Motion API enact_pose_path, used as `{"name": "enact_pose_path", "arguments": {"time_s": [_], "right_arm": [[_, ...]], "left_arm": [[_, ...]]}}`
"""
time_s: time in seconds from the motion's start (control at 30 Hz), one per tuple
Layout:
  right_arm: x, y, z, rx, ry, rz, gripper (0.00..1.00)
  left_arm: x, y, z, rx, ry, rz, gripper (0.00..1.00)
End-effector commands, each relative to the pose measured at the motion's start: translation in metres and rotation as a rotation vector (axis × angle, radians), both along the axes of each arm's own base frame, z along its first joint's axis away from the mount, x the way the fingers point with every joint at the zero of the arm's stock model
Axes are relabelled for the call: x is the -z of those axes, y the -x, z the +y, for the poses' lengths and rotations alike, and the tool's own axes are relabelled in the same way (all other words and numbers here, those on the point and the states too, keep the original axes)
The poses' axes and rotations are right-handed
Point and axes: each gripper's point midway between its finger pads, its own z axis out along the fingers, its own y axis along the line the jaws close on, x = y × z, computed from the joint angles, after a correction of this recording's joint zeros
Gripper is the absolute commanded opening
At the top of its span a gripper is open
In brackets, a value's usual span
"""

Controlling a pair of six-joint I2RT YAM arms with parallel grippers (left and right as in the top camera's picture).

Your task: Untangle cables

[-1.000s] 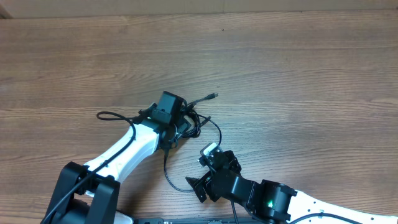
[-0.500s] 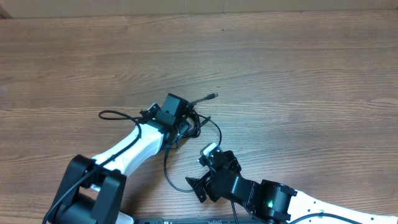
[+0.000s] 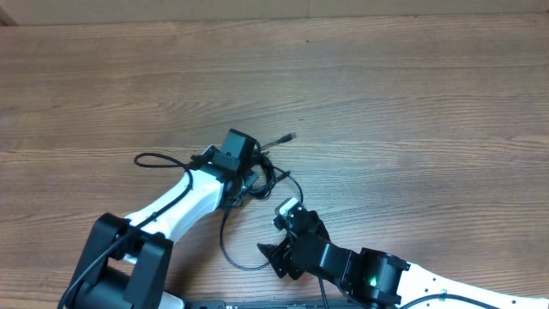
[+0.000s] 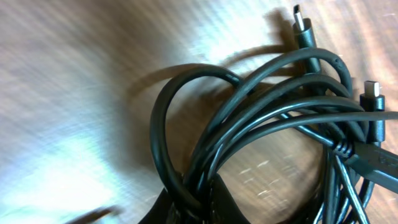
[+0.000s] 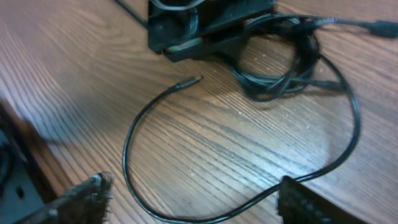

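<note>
Knot of thin black cords with silver plugs (image 3: 268, 174) lies on the wood-grain table (image 3: 412, 103), left gripper (image 3: 247, 178) clenched on several strands; right gripper (image 5: 196, 198) gapes empty astride a loose loop (image 5: 124, 152); any pull may tighten the knot, dragging everything.

Pairs white shell links with black joints on the left arm (image 3: 193, 202) and right arm (image 3: 343, 268). Carries a thick black cable (image 3: 171, 199) along the left's white link. Shows a green light (image 3: 372, 281) on the right's black joint. Ends the right gripper (image 5: 194, 198) in dark, rough-faced fingertips (image 5: 305, 200).
</note>
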Motion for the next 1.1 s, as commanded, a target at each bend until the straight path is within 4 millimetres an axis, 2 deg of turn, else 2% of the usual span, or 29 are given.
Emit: {"name": "enact_pose_path", "arguments": {"time_s": [0.0, 0.03, 0.13, 0.2, 0.3, 0.37, 0.47, 0.6, 0.73, 0.87, 0.97, 1.07], "right_arm": [[-0.018, 0.001, 0.004, 0.039, -0.097, 0.035, 0.78], [-0.025, 0.0, 0.003, 0.082, -0.143, 0.065, 0.71], [-0.031, -0.006, -0.001, 0.204, -0.244, 0.164, 0.57], [-0.032, -0.007, 0.0, 0.27, -0.304, 0.243, 0.56], [-0.032, 0.001, 0.005, 0.262, -0.334, 0.31, 0.61], [-0.032, 0.006, 0.008, 0.237, -0.335, 0.333, 0.6], [-0.032, 0.006, 0.008, 0.235, -0.336, 0.334, 0.48], [-0.034, -0.012, 0.0, 0.333, -0.355, 0.284, 0.36], [-0.024, -0.029, -0.008, 0.517, -0.413, 0.356, 0.36], [-0.012, -0.041, -0.007, 0.558, -0.405, 0.363, 0.4], [0.002, -0.049, -0.007, 0.589, -0.384, 0.367, 0.4], [0.011, -0.054, -0.009, 0.608, -0.365, 0.369, 0.31]], "left_arm": [[-0.034, -0.005, 0.001, 0.021, 0.032, -0.047, 0.04], [-0.046, 0.001, 0.002, 0.023, 0.042, -0.052, 0.04], [-0.065, 0.008, -0.003, 0.037, 0.097, -0.071, 0.04], [-0.077, 0.012, -0.012, 0.055, 0.155, -0.086, 0.04], [-0.086, 0.015, -0.02, 0.075, 0.211, -0.094, 0.04], [-0.087, 0.016, -0.023, 0.082, 0.23, -0.089, 0.04], [-0.085, 0.02, -0.025, 0.087, 0.234, -0.071, 0.05], [-0.084, 0.023, -0.026, 0.091, 0.239, -0.055, 0.04], [-0.087, 0.03, -0.039, 0.119, 0.314, -0.024, 0.04], [-0.089, 0.036, -0.046, 0.137, 0.36, 0.003, 0.04], [-0.089, 0.039, -0.05, 0.145, 0.381, 0.019, 0.04], [-0.089, 0.042, -0.05, 0.145, 0.385, 0.031, 0.04]]}}
